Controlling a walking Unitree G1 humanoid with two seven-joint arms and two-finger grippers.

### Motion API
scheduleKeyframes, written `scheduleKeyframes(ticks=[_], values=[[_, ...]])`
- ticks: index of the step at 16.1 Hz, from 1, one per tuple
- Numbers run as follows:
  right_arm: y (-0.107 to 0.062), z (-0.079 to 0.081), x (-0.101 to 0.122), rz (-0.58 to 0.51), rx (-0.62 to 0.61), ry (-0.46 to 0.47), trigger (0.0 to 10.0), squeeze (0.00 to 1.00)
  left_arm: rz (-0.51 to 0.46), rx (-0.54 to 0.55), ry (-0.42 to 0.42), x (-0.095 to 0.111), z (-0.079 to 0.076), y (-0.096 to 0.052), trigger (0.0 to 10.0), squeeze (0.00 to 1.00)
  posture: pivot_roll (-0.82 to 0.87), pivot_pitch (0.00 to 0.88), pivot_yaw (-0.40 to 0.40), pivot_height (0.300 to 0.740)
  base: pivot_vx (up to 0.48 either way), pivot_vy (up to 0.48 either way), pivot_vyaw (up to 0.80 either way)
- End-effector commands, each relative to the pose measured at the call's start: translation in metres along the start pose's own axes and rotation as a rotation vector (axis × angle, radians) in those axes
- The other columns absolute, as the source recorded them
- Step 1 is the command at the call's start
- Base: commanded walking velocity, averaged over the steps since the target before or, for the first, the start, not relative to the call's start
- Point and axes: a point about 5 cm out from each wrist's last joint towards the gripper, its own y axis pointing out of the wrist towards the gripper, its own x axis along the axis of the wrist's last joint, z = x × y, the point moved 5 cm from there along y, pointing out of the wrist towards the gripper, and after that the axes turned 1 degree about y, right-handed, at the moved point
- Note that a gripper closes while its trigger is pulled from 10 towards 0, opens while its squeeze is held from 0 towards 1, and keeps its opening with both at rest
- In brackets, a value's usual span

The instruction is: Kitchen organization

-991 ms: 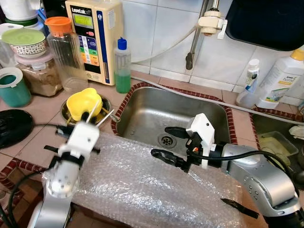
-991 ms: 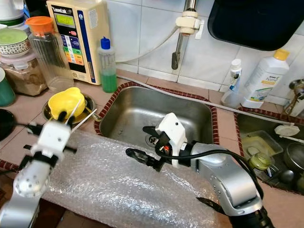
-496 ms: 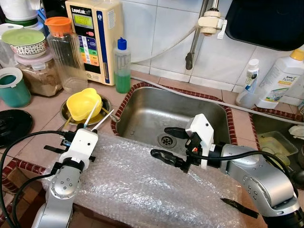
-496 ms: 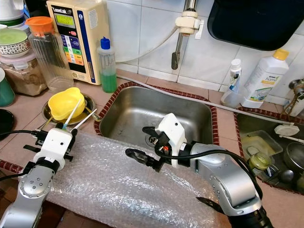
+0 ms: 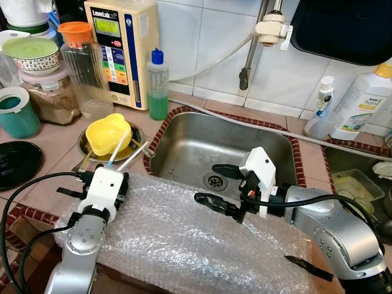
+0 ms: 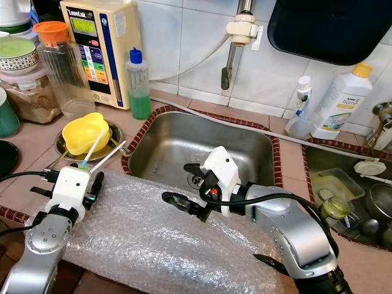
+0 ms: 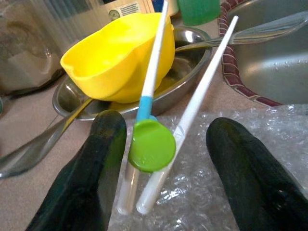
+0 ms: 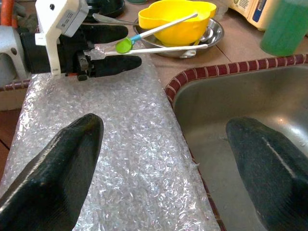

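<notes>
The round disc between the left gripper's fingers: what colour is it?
Bright green. The disc sits on the white stick with the blue band, clearest in the left wrist view.

Bright, even daylight throughout; head views sharp. Specular glare on the stainless steel sink basin (image 5: 214, 147) and crinkled clear bubble wrap sheet (image 5: 184, 239). Wrist views soften toward their edges, near fingers blurred.

Bubble wrap sheet (image 5: 184, 233): clear plastic, pimpled, glinting. Sink (image 5: 202, 147): brushed steel, dull sheen. Yellow bowl (image 7: 120, 57): smooth glossy plastic, sitting in a polished metal dish (image 7: 187, 79). Two white sticks (image 7: 192, 110): matt, probably plastic. Green disc (image 7: 152, 146): satin plastic. Wall tiles (image 5: 202, 43): glazed white. Counter (image 5: 49, 159): matt pinkish tile.
</notes>
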Motion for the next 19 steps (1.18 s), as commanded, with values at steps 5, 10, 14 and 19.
scheduleKeyframes(ticks=[5,10,14,19], values=[[-0.003,0.0,0.002,0.007,0.001,-0.02,10.0,0.0,0.007,-0.024,0.002,0.005,-0.005,0.004,10.0,1.0,0.07,0.0,-0.057,0.74,0.0,0.0,0.0],[-0.002,-0.001,0.003,0.004,0.0,-0.024,10.0,0.0,0.077,-0.088,-0.082,-0.005,-0.015,0.003,0.0,0.0,0.08,0.0,-0.057,0.74,0.0,0.0,0.0],[-0.003,-0.001,0.003,0.005,-0.003,-0.024,10.0,0.0,0.107,-0.108,-0.142,-0.008,-0.021,0.001,0.0,0.0,0.07,0.0,-0.055,0.74,0.0,0.0,0.0],[-0.003,-0.002,0.002,0.007,-0.007,-0.021,10.0,0.0,0.132,-0.106,-0.172,-0.01,-0.019,0.0,0.0,0.0,0.08,0.0,-0.055,0.74,0.0,0.0,0.0]])
